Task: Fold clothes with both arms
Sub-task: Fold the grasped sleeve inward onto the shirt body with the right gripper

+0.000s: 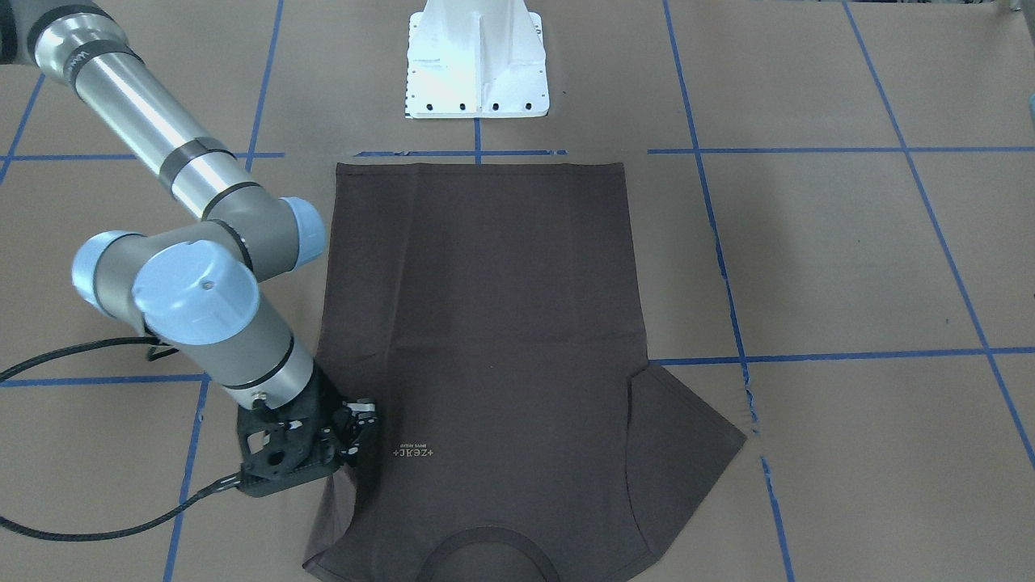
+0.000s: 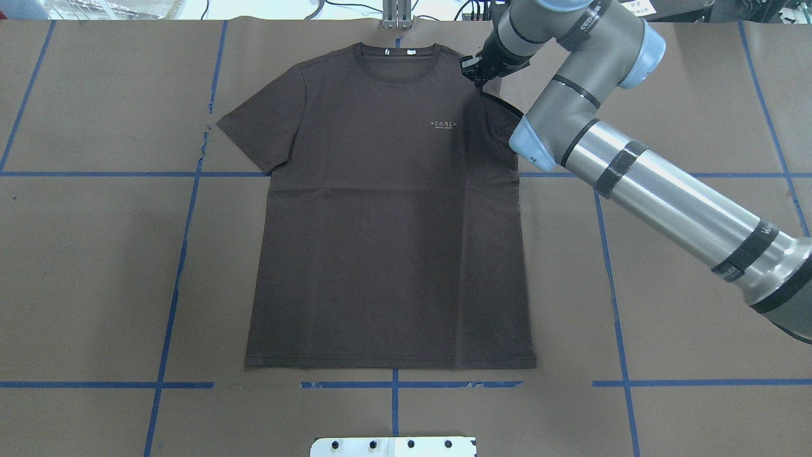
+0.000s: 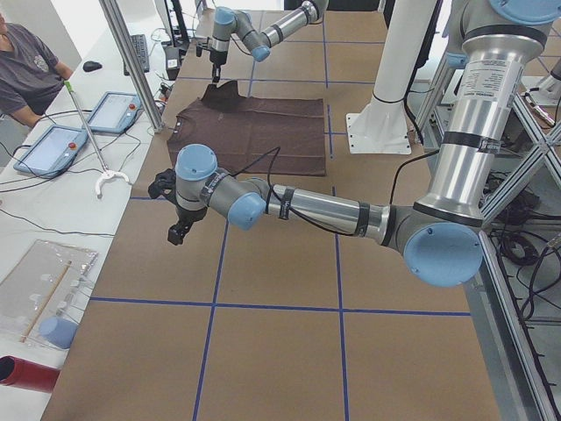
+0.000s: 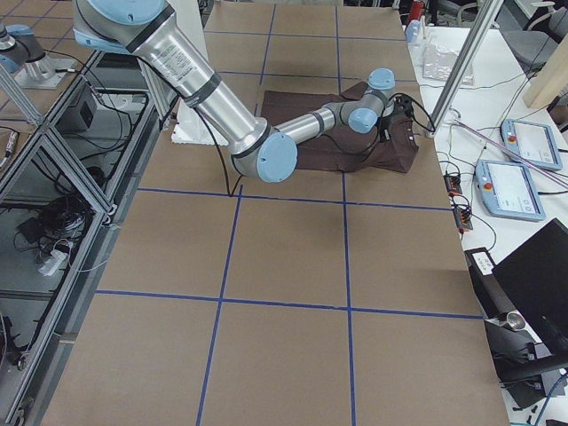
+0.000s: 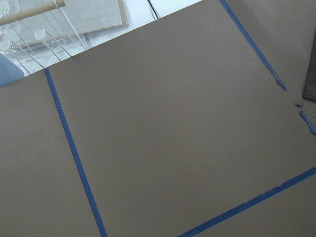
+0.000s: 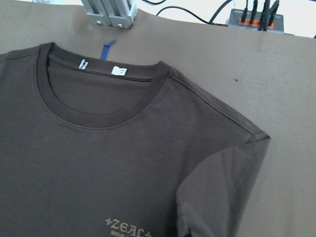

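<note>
Shirt [image 1: 485,323] flat, front up, collar at the bottom edge, hem toward pedestal [image 1: 477,61]. Right gripper [image 1: 362,427] over 1 shoulder, beside logo [image 1: 413,453]. Opposite sleeve [image 1: 687,436] spread flat.

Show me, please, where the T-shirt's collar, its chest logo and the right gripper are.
collar [image 6: 106,120]: right wrist view, front of the ribbed band.
chest logo [image 2: 443,123]: overhead view, middle of the lettering.
right gripper [image 2: 474,71]: overhead view, between its fingertips.
</note>
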`<state>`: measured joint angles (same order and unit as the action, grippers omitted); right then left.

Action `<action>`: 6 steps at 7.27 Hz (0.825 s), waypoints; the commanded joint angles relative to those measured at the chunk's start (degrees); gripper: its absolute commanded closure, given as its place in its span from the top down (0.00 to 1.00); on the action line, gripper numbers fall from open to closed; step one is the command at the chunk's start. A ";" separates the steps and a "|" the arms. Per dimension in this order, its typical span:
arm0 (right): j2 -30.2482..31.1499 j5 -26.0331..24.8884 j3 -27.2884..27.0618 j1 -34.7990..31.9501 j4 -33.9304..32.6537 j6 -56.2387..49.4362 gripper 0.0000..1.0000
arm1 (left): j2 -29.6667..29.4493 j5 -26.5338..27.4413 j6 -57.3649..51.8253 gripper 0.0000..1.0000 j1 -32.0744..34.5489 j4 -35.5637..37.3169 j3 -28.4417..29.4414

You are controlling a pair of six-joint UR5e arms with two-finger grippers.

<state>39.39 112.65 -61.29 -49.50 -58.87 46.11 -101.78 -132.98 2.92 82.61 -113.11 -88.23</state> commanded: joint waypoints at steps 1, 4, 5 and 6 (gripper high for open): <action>-1.25 -5.15 0.74 4.22 0.24 0.20 0.70 | -0.18 -0.09 0.07 1.00 0.01 0.00 -0.01; 0.08 -5.86 0.83 5.64 4.29 5.20 1.00 | -0.70 0.00 1.98 1.00 -0.08 -0.09 0.34; 0.07 -5.25 0.65 5.03 3.94 8.09 1.00 | -3.31 0.09 6.61 1.00 -0.25 -0.53 1.65; 0.25 -0.28 -0.05 2.67 3.33 8.81 1.00 | -4.82 0.26 14.93 1.00 -4.52 -4.53 3.31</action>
<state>39.52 108.46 -60.76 -44.87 -55.04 53.12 -104.60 -132.88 9.96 81.35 -114.51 -86.60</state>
